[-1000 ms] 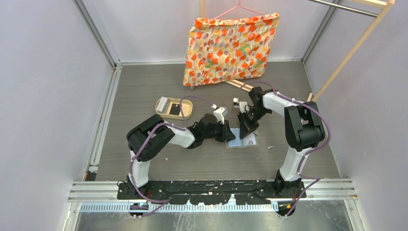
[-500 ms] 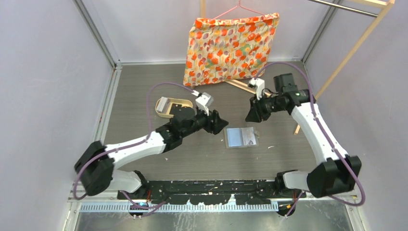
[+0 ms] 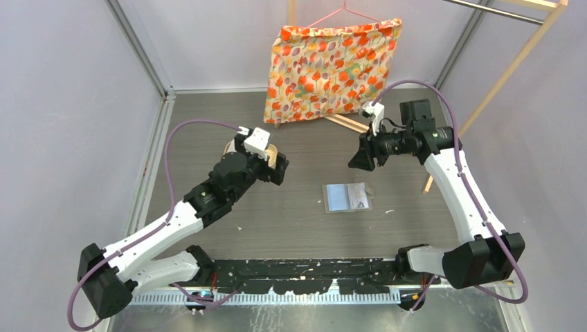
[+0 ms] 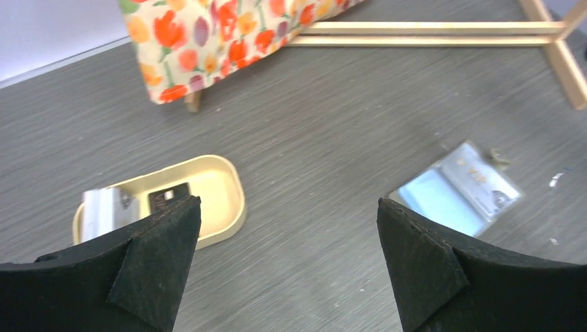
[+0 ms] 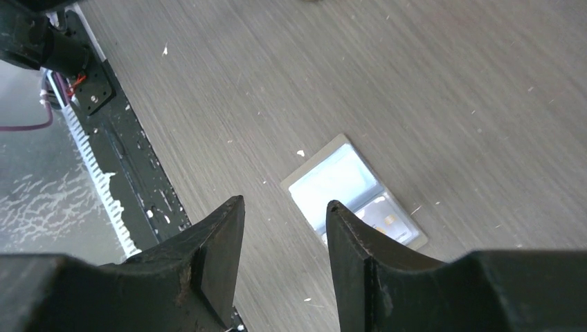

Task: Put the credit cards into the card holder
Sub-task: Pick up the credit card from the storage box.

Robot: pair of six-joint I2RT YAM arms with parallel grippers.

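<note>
The card holder [image 3: 348,198] lies open and flat on the grey floor, its pale blue-white pockets up, with a grey card [image 5: 384,218] in one pocket. A black credit card [image 4: 168,197] and a white one [image 4: 104,209] rest in the tan oval tray [image 4: 221,181]. My left gripper [image 3: 280,166] hangs wide open and holds nothing, over the tray's right end, well left of the holder [image 4: 457,187]. Above and to the right of the holder [image 5: 346,181], my right gripper [image 3: 360,160] is open with nothing between its fingers [image 5: 221,242].
A floral cloth [image 3: 325,66] hangs on a hanger at the back, with wooden rack bars [image 4: 429,34] on the floor behind it and a slanted wooden pole [image 3: 512,62] at the right. The black base rail [image 5: 104,138] runs along the near edge. White walls enclose the sides.
Both arms lifted away from the card holder. The left swung left toward the tray, the right rose nearly straight up. Both grippers went from shut to open.
</note>
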